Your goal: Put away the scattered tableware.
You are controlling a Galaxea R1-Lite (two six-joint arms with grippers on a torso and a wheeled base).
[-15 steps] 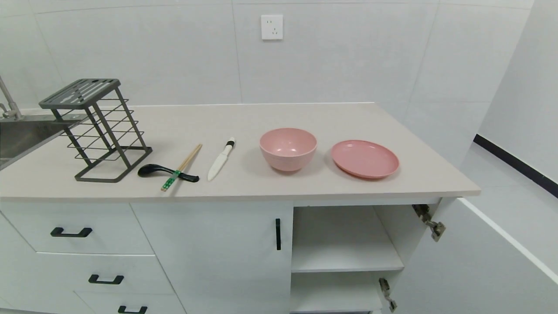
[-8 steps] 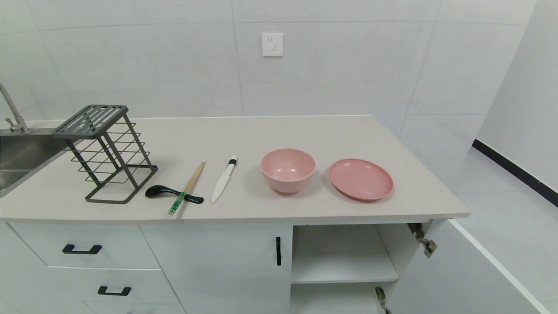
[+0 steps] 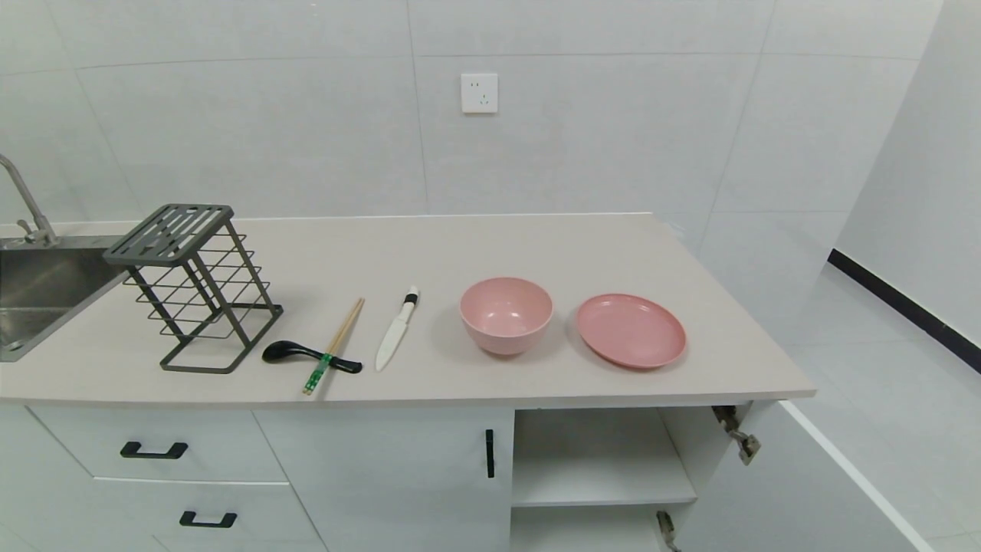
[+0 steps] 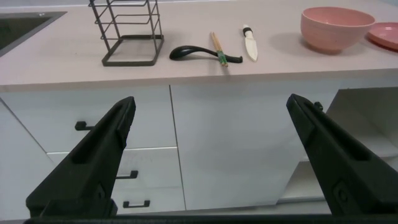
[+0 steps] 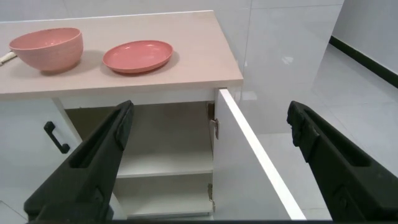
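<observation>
Bowl [image 3: 506,316], plate [image 3: 631,331], knife [image 3: 396,341] – lying loose along surface [image 3: 460,245] near edge, awaiting stowing | cupboard [image 3: 598,468] – standing open below right, likely for shelving | left pincer [image 4: 210,102], right pincer [image 5: 210,107] – gaping apart, empty

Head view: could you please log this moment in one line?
left hand open | right hand open | bowl, plate, knife, chopsticks, spoon on counter | cabinet door open

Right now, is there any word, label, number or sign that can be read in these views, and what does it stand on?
No text can be read in any view.
Chopsticks: the green wrap at the end nearest the counter's front edge carries pale marks, too small to read.
Wall socket: slots only, no lettering legible.
Pink bowl, pink plate, knife, black spoon: no markings visible.
</observation>
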